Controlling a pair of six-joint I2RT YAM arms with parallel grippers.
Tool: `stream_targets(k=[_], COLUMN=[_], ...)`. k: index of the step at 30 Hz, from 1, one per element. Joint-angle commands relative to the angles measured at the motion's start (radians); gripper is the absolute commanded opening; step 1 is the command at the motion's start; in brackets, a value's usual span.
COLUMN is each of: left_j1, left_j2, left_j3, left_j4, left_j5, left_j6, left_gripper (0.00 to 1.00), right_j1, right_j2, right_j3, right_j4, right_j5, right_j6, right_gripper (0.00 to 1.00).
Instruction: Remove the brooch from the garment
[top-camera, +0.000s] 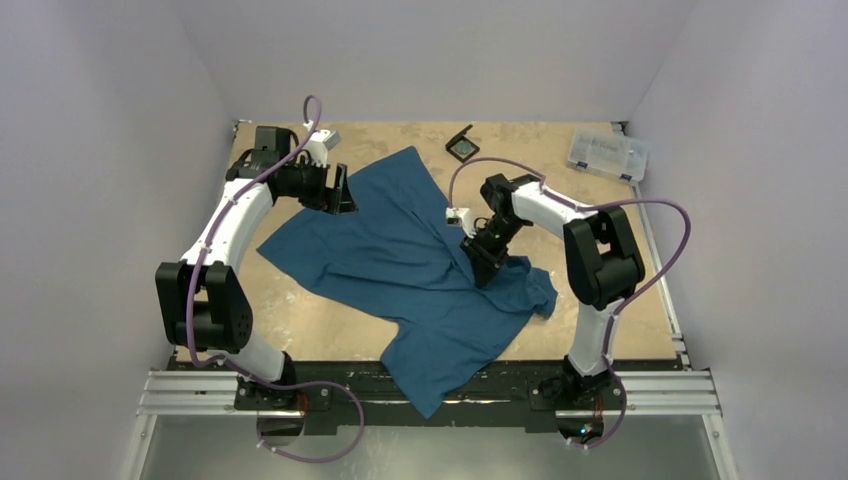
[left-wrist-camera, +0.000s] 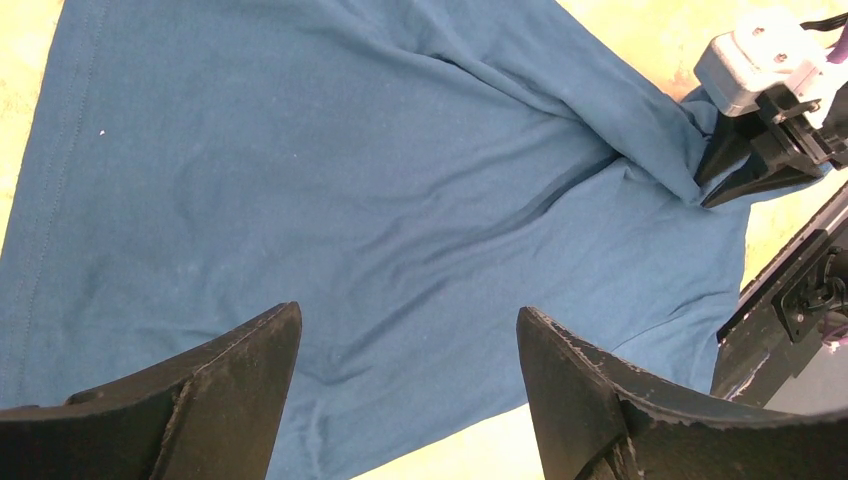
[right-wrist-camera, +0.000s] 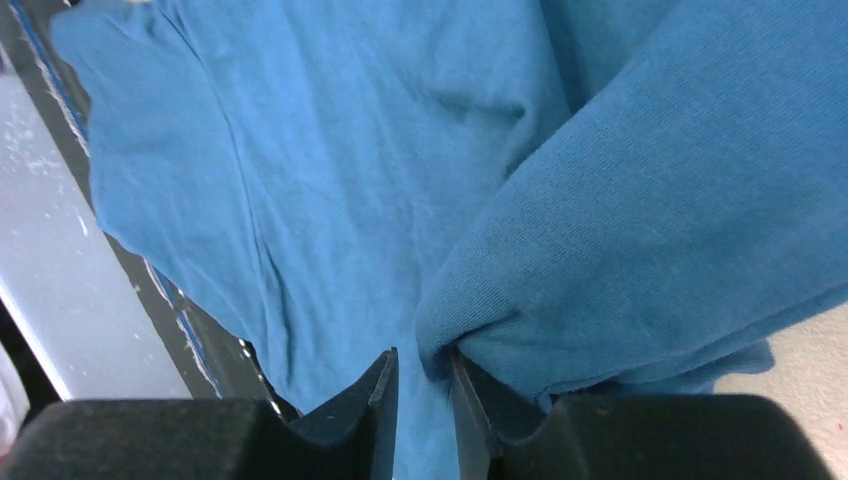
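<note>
We see the right gripper nearly closed, pinching a fold of the teal T-shirt near its right sleeve, apparently to turn the cloth and expose the brooch, which shows in none of our three views. The left gripper hangs wide open and empty over the shirt's far-left edge, seemingly ready to pin or pluck. The garment sprawls across the tan table, its near sleeve spilling over the black front rail. Bare table lies left and right of the shirt; a small black square frame and a clear parts box sit far off.
</note>
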Motion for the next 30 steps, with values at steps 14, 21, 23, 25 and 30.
stream_targets(k=[14,21,23,25,30], left_j1=[0.008,0.004,0.001,0.001,0.000], left_j2=[0.005,0.012,0.009,0.006,0.003], left_j3=[0.029,0.034,0.032,0.030,0.029], left_j4=[0.041,0.055,0.055,0.055,0.053], left_j5=[0.033,0.036,0.036,0.034,0.027], left_j6=[-0.024,-0.042,-0.044,-0.044,-0.044], left_gripper=[0.77,0.77,0.77,0.77,0.77], right_j1=[-0.286,-0.286,-0.284,-0.276,-0.268], right_j2=[-0.050,-0.027,-0.014,0.009,0.042], right_j3=[0.248,0.174,0.158,0.143,0.128], right_j4=[-0.154,-0.117,-0.100,-0.095,-0.109], right_j5=[0.062,0.194,0.205,0.212,0.188], right_j6=[0.027,0.048,0.057,0.060,0.044], right_gripper=[0.42,0.50,0.49,0.47,0.25])
